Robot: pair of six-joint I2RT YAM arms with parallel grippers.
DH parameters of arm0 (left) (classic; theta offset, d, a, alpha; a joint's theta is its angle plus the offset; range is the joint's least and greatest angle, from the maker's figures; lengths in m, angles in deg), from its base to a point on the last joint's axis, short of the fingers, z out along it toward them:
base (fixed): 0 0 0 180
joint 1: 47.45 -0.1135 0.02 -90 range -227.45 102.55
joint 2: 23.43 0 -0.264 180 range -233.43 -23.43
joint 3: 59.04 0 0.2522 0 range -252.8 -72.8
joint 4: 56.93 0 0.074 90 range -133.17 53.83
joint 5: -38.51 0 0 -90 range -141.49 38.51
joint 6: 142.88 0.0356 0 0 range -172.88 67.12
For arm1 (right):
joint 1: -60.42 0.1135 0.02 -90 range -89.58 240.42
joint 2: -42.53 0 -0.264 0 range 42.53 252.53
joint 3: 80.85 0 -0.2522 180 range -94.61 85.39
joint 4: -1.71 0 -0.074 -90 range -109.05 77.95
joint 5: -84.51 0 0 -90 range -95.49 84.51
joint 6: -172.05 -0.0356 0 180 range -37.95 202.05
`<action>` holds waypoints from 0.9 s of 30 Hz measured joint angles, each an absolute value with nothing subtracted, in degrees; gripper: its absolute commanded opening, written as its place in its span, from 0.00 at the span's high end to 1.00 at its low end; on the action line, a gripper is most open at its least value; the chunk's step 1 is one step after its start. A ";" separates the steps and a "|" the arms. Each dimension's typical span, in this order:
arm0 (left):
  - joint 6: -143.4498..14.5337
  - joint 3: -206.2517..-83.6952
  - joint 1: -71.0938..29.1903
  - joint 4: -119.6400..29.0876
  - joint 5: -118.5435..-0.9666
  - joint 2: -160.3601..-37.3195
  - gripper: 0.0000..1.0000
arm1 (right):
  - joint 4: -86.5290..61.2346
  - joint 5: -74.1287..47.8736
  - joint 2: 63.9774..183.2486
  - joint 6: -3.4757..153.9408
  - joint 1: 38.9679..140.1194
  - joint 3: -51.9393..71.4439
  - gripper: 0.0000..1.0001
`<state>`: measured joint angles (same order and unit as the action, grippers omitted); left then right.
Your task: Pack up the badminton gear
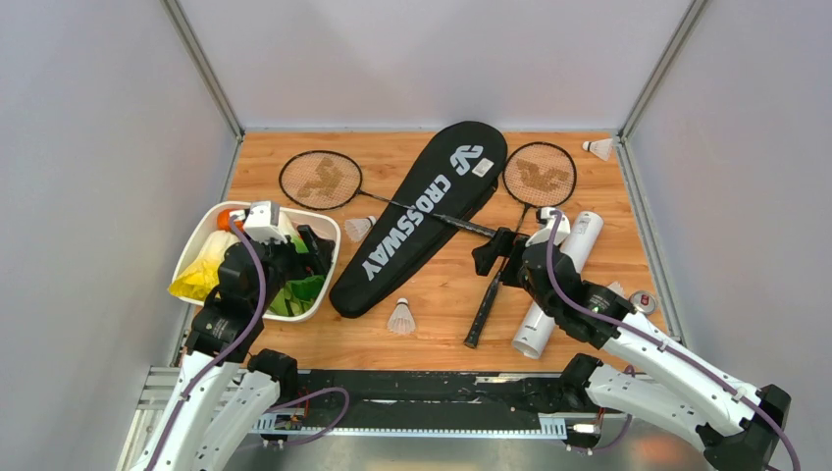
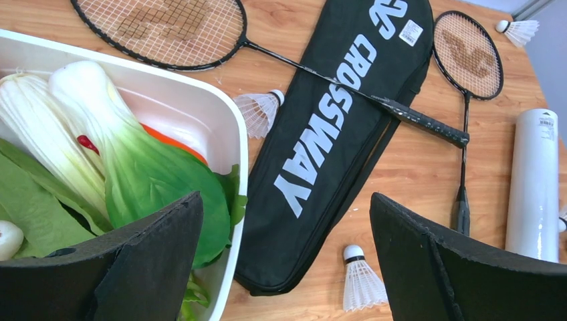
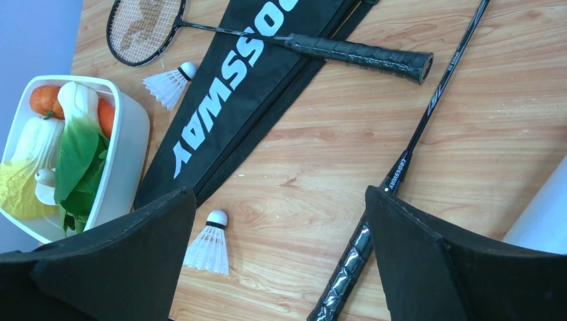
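The left claw and right claw hang spread and empty, while the right racket, flat on the table beside the bag, looks light, stiff and thin-shafted, so it is best pinched at its wrapped grip.

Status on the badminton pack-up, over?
Open, empty: left pincer, right pincer. Loose outside bag: tube, shuttlecocks. One racket lies across bag.

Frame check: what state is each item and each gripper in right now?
racket bag: flat on table, closure unclear.
left racket: out, handle lying across bag.
right racket: out, flat on table.
tube: on its side.
shuttlecocks: loose on table.
tray: holds toy vegetables.
left gripper: open, empty.
right gripper: open, empty.
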<state>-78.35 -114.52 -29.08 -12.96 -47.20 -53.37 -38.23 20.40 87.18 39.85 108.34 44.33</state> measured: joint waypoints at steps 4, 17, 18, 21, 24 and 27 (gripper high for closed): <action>-78.35 -114.52 -29.08 -12.98 -47.59 -53.37 0.00 | -39.01 21.21 87.18 39.04 108.34 44.33 0.00; -78.33 -114.50 -29.08 -13.17 -48.27 -53.37 0.01 | -55.97 35.31 94.96 22.65 107.46 38.56 0.00; -78.35 -114.50 -29.08 -13.28 -48.42 -53.39 0.01 | -58.18 36.07 96.53 20.97 106.85 37.47 0.00; -78.35 -114.50 -29.08 -13.39 -48.44 -53.39 0.01 | -65.74 37.71 101.58 15.39 104.34 34.78 0.00; -78.35 -114.50 -29.08 -13.39 -48.44 -53.30 0.01 | -71.49 38.46 105.38 11.42 101.72 34.75 0.00; -78.35 -114.39 -29.08 -13.46 -48.44 -52.67 0.01 | -73.70 38.43 107.11 9.71 98.31 36.13 0.00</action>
